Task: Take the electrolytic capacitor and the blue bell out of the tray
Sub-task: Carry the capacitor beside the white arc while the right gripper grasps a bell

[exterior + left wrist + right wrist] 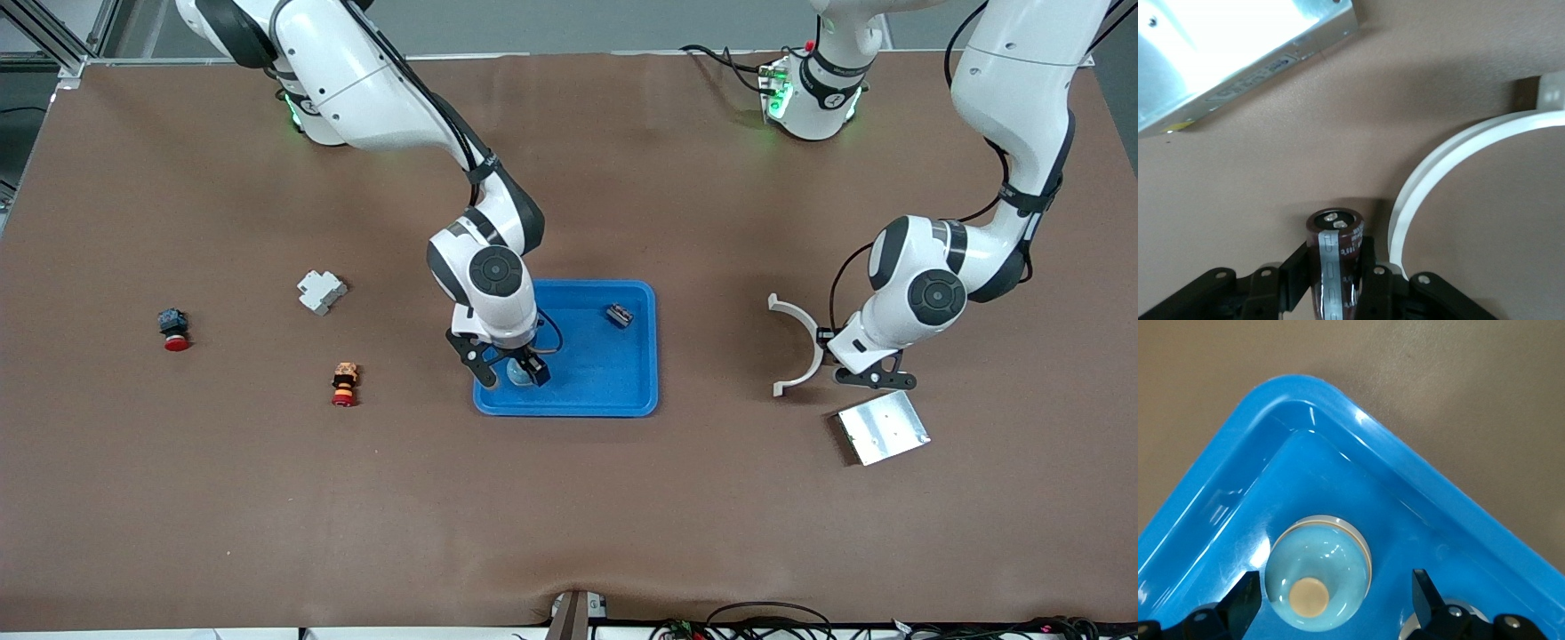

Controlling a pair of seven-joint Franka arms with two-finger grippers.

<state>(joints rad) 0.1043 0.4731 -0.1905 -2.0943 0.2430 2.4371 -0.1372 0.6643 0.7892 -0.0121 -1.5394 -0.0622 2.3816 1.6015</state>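
In the blue tray (622,391), right in the corner nearest the front camera toward the right arm's end, sits the bell (1317,577): a pale blue dome with a cream button on top, resting on the tray floor. The right tool (514,372) is low over it with its fingers (1245,603) spread wide, one on each side of the dome and neither touching it as far as I can see.

The capacitor (1335,257), a dark maroon can with a grey stripe and two metal terminals on its end, is pinched by the left tool (876,378), whose fingers are pressed against its sides. That tool hangs over bare tabletop (569,516) between a white curved bracket (800,342) and a shiny metal box (883,428), well apart from the tray, toward the left arm's end. In the left wrist view the bracket curves just beside the capacitor.

Also in the tray there's a small dark component (620,315), near the corner farthest from the bell.

Toward the right arm's end of the tabletop there are three more bits: a white plastic block (321,291), a small orange and red push-button part (344,384) nearer the camera than that, and a black part with a red cap (173,329) closest to the table's end.
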